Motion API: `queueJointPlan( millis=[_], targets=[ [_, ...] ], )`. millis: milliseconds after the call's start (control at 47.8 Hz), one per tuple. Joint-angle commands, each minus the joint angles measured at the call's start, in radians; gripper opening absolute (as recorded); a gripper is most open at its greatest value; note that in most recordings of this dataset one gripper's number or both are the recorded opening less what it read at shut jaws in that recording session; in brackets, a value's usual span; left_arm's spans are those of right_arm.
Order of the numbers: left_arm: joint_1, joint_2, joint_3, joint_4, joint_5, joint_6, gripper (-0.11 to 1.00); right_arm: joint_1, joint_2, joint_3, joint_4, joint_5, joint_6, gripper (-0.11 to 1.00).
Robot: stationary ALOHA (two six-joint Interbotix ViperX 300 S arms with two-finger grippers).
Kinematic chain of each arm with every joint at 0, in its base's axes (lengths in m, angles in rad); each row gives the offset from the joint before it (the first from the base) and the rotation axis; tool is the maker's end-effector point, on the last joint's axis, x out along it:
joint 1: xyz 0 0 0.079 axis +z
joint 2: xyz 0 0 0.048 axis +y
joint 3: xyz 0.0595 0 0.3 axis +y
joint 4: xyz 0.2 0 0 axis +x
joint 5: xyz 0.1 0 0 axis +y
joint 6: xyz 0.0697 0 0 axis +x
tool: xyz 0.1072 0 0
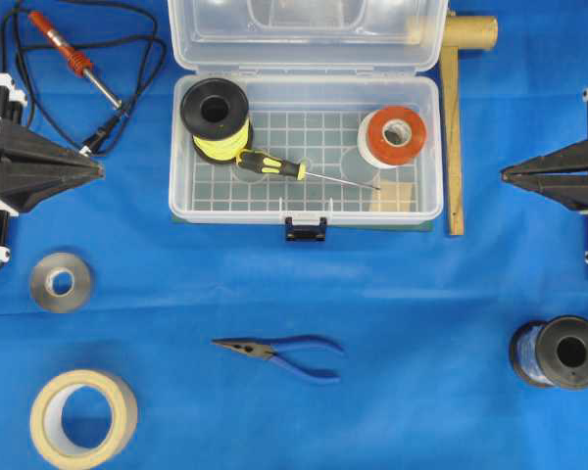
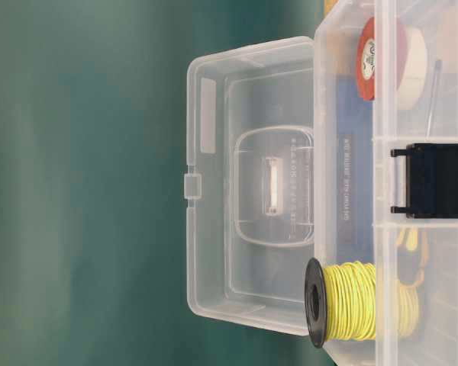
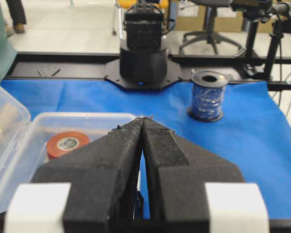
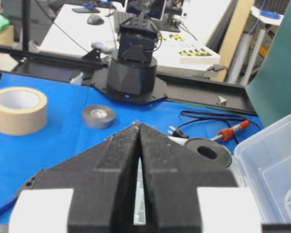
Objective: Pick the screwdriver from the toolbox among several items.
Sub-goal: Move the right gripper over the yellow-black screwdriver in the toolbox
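The left gripper (image 1: 100,168) is parked at the left edge of the table, its fingers pressed together to a point and holding nothing. The right gripper (image 1: 505,174) sits likewise at the opposite edge, tips together and empty. Both stand well apart from the toolbox (image 1: 181,191), one on each side of it, level with its floor.

The toolbox lies between the two grippers, lid thrown back and the interior exposed. The screwdriver (image 1: 274,164) lies flat on the grid floor inside, near the centre. Its yellow-and-black handle is at the end nearer the left gripper, and the thin shaft runs toward the right wall of the toolbox. The handle butts against or lies just beside the yellow wire spool (image 1: 217,119) standing in the rear left corner of the toolbox. An orange tape roll (image 1: 393,137) occupies the rear right corner, close to the shaft tip.

Hazards, as judged from this layout:
- Neither gripper is spread. A descent in this condition would push the screwdriver along the floor instead of straddling it.
- The handle is crowded by the yellow wire spool. A finger placed on that side may strike the spool or pinch its winding.
- The shaft is thin and smooth, so a grasp there may slip or roll.
- The toolbox walls may obstruct a low lateral approach.
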Motion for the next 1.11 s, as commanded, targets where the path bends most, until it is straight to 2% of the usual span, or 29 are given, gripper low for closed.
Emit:
queueJointPlan(
  millis=[0,167,418,502,628,732,879,942,1004,1088],
  targets=[
    [-0.029,0.009,-0.012,-0.026,-0.025,-0.005,0.0,-0.009,0.009,-0.032,0.0,-0.005,0.008,0.0],
    [-0.034,0.018,-0.012,-0.026,-0.038,-0.003,0.0,-0.018,0.132,-0.149,0.011,0.117,0.037,0.0],
    [-0.032,0.029,-0.009,-0.028,-0.038,-0.005,0.0,-0.084,0.416,-0.462,0.012,0.428,0.063,0.0],
    [-0.032,0.032,-0.011,-0.028,-0.04,-0.005,0.0,-0.107,0.517,-0.565,0.012,0.518,0.103,0.0],
    [-0.032,0.029,-0.009,-0.028,-0.048,-0.003,0.0,-0.144,0.696,-0.727,0.012,0.68,0.201,0.02],
    [-0.034,0.025,-0.009,-0.029,-0.054,-0.003,0.0,-0.161,0.839,-0.864,0.005,0.833,0.265,0.21],
    [-0.032,0.025,-0.008,-0.029,-0.049,-0.005,0.0,-0.167,0.989,-1.002,-0.02,0.963,0.311,0.62],
    [-0.032,0.023,-0.009,-0.029,-0.044,-0.009,0.0,-0.175,1.048,-1.037,-0.023,0.999,0.331,0.75],
    [-0.032,0.025,-0.009,-0.029,-0.04,-0.014,0.0,-0.186,1.114,-1.068,-0.025,1.023,0.354,0.8],
    [-0.032,0.025,-0.009,-0.029,-0.038,-0.015,0.0,-0.195,1.186,-1.091,-0.025,1.031,0.371,0.77]
  ],
)
